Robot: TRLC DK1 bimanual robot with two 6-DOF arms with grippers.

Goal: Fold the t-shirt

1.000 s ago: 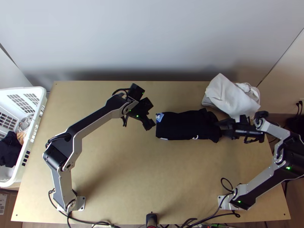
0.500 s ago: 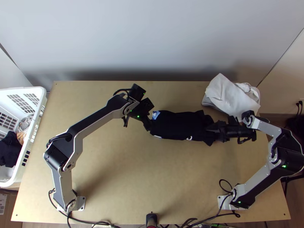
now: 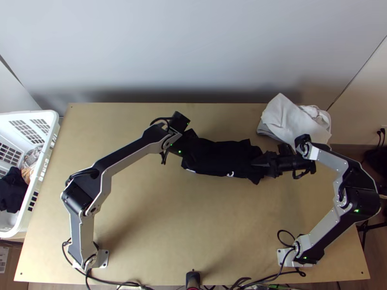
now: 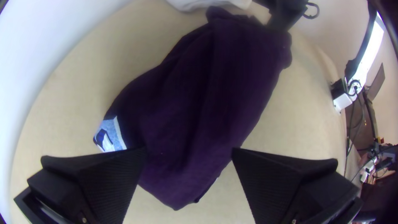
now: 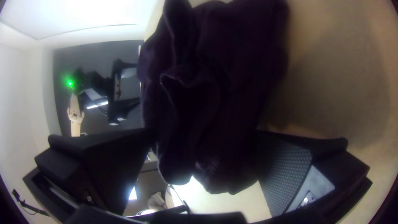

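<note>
Black cloth lay in a narrow bundle across the middle of the table (image 3: 169, 227): the t-shirt (image 3: 217, 157), smoother towards the left arm, rumpled and loosely bunched at its other end. From where I stood, the right gripper (image 5: 205, 135) had that rumpled end between its parted fingers, not clamped, probably so that they could nudge or gather the slack inwards. The left gripper (image 4: 189, 152) hung over the opposite end with its fingers wide apart, one beside the blue patch (image 4: 110, 135), presumably placed to stop the cloth or pinch it. Working from both ends kept the bundle in line, I supposed, though pushing might have crumpled it. The white cloth (image 3: 295, 123) sat behind the right gripper, likely set there to leave folding room.
</note>
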